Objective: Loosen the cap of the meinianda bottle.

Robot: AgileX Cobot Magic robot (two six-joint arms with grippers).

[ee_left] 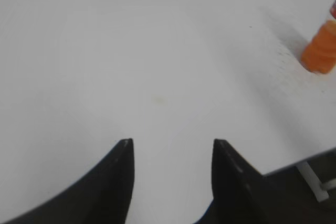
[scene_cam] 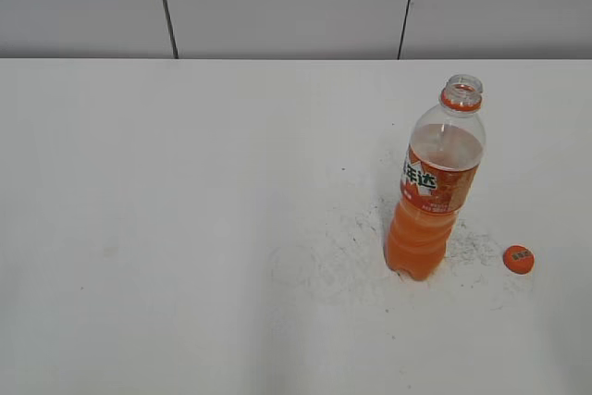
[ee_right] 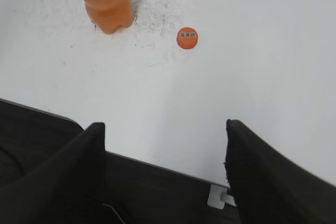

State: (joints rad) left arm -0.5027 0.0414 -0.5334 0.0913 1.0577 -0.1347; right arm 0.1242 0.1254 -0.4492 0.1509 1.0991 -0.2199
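Note:
The meinianda bottle point(scene_cam: 435, 187) stands upright on the white table, right of centre, with its mouth open and no cap on it. Its lobed base shows in the right wrist view point(ee_right: 106, 1) and at the right edge of the left wrist view point(ee_left: 320, 51). The orange cap point(scene_cam: 519, 259) lies flat on the table to the bottle's right, printed top up, and shows in the right wrist view point(ee_right: 187, 38). My left gripper point(ee_left: 172, 142) is open and empty over bare table. My right gripper point(ee_right: 165, 125) is open and empty, back over the table's front edge. Neither gripper shows in the exterior view.
The white table point(scene_cam: 185, 228) has dark scuff marks around the bottle's base. Its front edge point(ee_right: 157, 163) crosses the right wrist view with dark floor below. A grey panelled wall point(scene_cam: 277, 2) stands behind the table.

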